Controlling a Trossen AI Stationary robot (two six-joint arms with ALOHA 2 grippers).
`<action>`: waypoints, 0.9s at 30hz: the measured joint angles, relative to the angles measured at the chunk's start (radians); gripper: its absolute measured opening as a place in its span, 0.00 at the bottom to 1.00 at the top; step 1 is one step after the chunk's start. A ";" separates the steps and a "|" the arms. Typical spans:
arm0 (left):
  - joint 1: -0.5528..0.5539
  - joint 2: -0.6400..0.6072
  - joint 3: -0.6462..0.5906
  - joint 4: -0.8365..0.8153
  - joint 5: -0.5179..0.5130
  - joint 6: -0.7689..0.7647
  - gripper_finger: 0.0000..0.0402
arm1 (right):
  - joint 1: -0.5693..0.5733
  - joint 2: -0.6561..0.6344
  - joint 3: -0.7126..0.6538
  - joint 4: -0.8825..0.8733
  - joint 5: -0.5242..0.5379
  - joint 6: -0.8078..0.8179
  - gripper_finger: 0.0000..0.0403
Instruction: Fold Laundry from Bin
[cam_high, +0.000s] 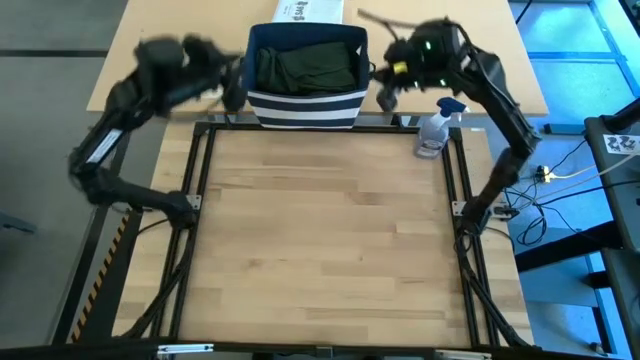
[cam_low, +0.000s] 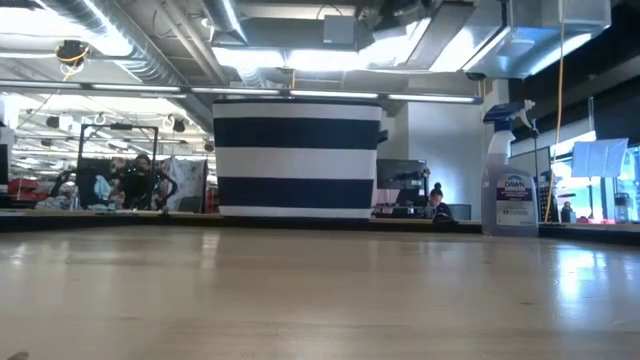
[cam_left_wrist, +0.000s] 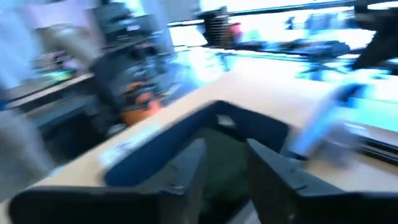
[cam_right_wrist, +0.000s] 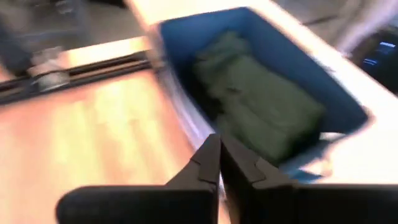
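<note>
The olive-green piece (cam_high: 318, 66) lay in the bin (cam_high: 305, 108), between both pincers. The left gripper (cam_left_wrist: 221, 180) stood apart, empty; the right gripper (cam_right_wrist: 219, 163) was pressed together, empty. A good reach probably needed parted fingers pinching one cloth edge only.

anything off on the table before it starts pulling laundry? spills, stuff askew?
Nothing spilled or damaged. The bin stands upright at the table's far edge, with an olive-green garment bunched inside. One extra: a spray bottle stands upright right of the bin, near the right hand. Both hands hover beside the bin, holding nothing.
</note>
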 joint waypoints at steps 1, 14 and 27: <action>-0.057 -0.043 -0.043 0.001 -0.009 -0.011 0.25 | 0.044 -0.017 0.000 -0.029 0.000 -0.002 0.02; -0.597 -0.565 -0.738 0.133 -0.316 -0.292 0.00 | 0.668 -0.171 -0.041 -0.146 0.485 0.164 0.01; -0.845 -0.703 -1.103 0.645 -0.171 0.022 0.00 | 1.125 -0.658 -0.947 0.449 0.806 0.231 0.02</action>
